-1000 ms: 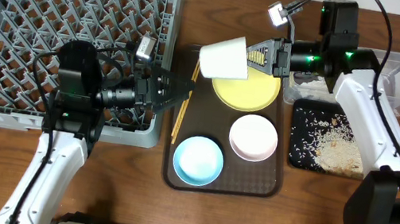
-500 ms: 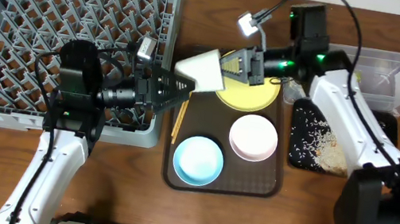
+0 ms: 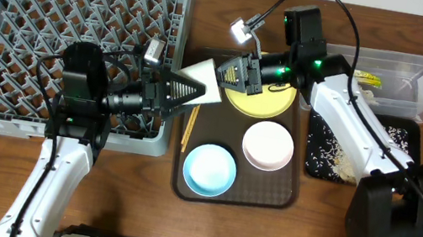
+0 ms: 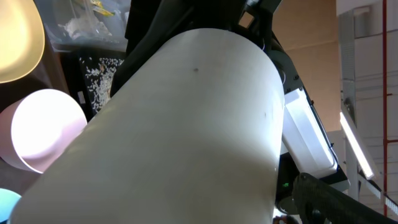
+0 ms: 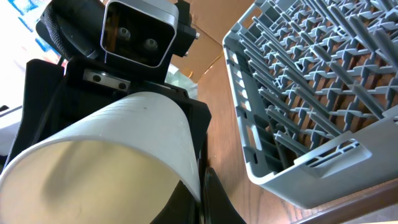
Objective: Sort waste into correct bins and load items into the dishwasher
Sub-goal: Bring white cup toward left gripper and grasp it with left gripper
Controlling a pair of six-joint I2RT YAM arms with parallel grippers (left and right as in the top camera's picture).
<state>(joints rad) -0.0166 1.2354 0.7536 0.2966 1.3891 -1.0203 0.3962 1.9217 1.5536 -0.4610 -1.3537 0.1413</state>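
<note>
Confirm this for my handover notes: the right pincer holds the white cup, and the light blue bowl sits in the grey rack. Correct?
No. The light blue bowl sits on the brown tray, not in the grey rack, as the overhead view shows. The right pincer does hold the white cup.

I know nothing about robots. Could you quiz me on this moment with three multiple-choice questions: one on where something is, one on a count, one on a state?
1. Where is the white cup?
A. in the grey rack
B. in the air between the two arms
C. on the yellow plate

2. How many bowls sit on the brown tray?
A. one
B. two
C. four

3. The left gripper is:
A. wide open
B. shut on chopsticks
C. out of sight

Answers:
1 B: the right gripper pinches its rim above the tray's left edge.
2 B: a light blue bowl and a pinkish-white bowl.
3 A: its fingers spread around the cup.
</note>
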